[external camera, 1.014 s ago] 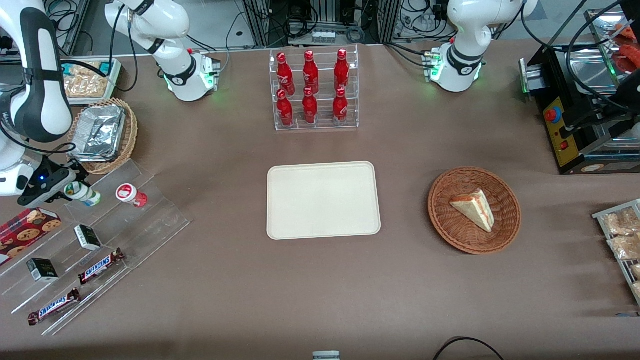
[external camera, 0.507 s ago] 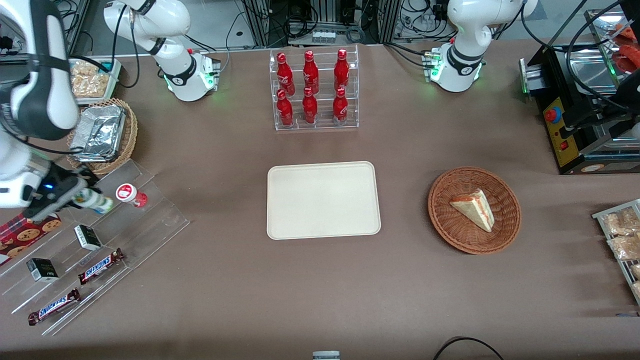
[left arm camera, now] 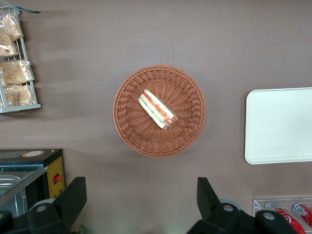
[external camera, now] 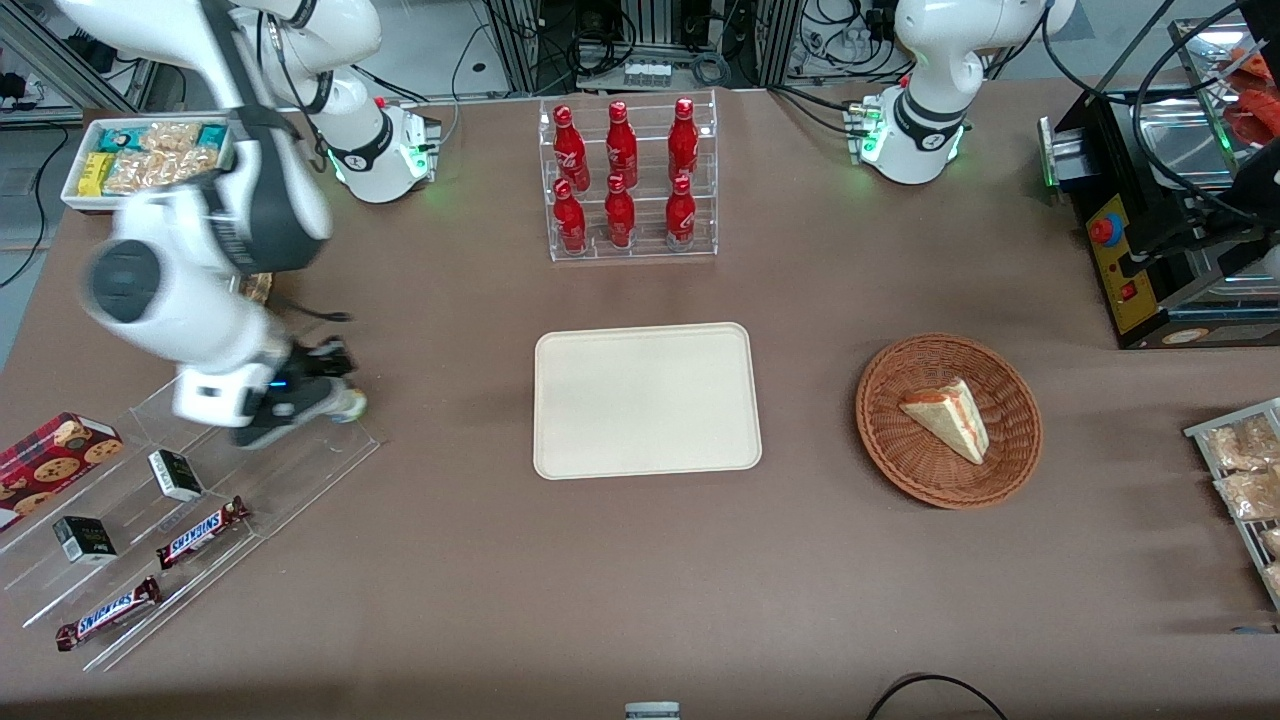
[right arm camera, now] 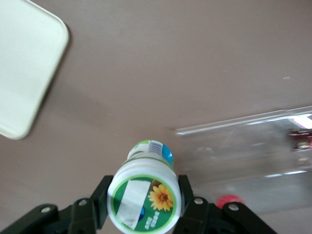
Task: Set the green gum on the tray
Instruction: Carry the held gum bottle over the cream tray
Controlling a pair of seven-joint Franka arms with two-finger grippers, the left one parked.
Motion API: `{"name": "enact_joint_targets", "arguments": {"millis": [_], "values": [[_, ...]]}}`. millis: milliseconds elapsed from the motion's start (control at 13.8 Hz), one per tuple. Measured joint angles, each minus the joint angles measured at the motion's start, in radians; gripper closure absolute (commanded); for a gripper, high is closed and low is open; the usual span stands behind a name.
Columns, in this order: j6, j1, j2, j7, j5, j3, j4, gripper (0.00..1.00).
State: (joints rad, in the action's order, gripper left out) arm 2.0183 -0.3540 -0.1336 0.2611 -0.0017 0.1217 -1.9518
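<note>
My gripper (external camera: 335,398) is shut on the green gum (external camera: 348,404), a small white bottle, and holds it tilted above the edge of the clear acrylic stand (external camera: 200,470), toward the working arm's end of the table. In the right wrist view the gum's lid (right arm camera: 145,200), with its green label and orange flower, sits between the black fingers (right arm camera: 101,201) of the gripper (right arm camera: 145,204). The cream-beige tray (external camera: 645,400) lies bare at the table's middle. Its rounded corner shows in the right wrist view (right arm camera: 24,73), and its edge in the left wrist view (left arm camera: 280,124).
The acrylic stand holds two Snickers bars (external camera: 200,530), small dark boxes (external camera: 175,474) and a cookie box (external camera: 50,455). A red-lidded bottle (right arm camera: 229,201) stands near the gripper. A rack of red bottles (external camera: 625,180) stands farther back. A wicker basket (external camera: 1015,470) with a sandwich lies toward the parked arm's end.
My gripper has lifted the green gum off the acrylic stand and carried it toward the tray. The red-lidded bottle stayed and is now hidden by the arm in the front view.
</note>
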Motion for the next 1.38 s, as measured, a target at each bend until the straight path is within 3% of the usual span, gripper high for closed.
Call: {"name": "enact_joint_targets", "arguments": {"millis": [217, 580, 870, 1377], "values": [[0.014, -0.111, -0.063, -0.215, 0.002, -0.001, 0.027, 1.0], [0.081, -0.259, -0.204, -0.474, 0.089, -0.001, 0.121, 1.0], [0.14, -0.37, -0.326, -0.665, 0.091, 0.0, 0.206, 1.0], [0.254, -0.471, -0.466, -0.897, 0.092, 0.0, 0.301, 1.0]]}}
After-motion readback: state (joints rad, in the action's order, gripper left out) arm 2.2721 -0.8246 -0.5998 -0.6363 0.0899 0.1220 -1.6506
